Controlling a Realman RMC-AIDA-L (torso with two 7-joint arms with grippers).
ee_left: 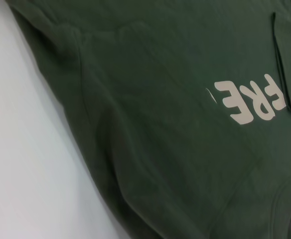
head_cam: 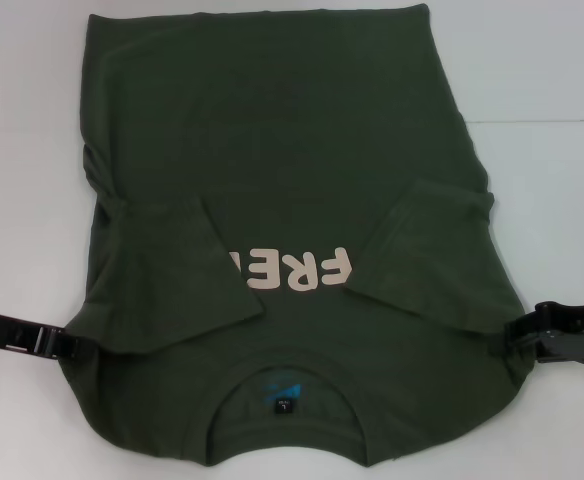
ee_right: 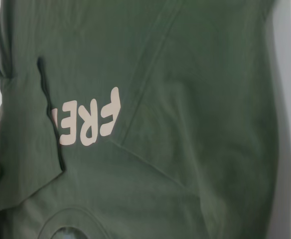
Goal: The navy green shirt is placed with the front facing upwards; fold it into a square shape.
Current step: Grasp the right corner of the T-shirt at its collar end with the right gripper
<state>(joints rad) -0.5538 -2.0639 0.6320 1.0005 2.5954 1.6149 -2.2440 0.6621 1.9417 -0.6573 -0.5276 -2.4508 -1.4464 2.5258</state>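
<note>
The navy green shirt [head_cam: 292, 150] lies flat on the white table, front up, its collar [head_cam: 287, 362] toward me. Both short sleeves are folded inward over the chest, one [head_cam: 172, 280] on the left and one [head_cam: 437, 255] on the right, partly covering the pale lettering [head_cam: 297, 270]. My left gripper [head_cam: 67, 345] sits low at the shirt's left shoulder edge, touching the cloth. My right gripper [head_cam: 520, 335] meets the right shoulder edge the same way. The left wrist view shows the shirt [ee_left: 175, 124] close up, and the right wrist view shows the shirt [ee_right: 195, 99]. Neither shows that arm's own gripper.
White table [head_cam: 552, 60] surrounds the shirt on both sides. A small label [head_cam: 284, 395] with a blue mark sits inside the collar. The shirt's hem reaches the far edge of the head view.
</note>
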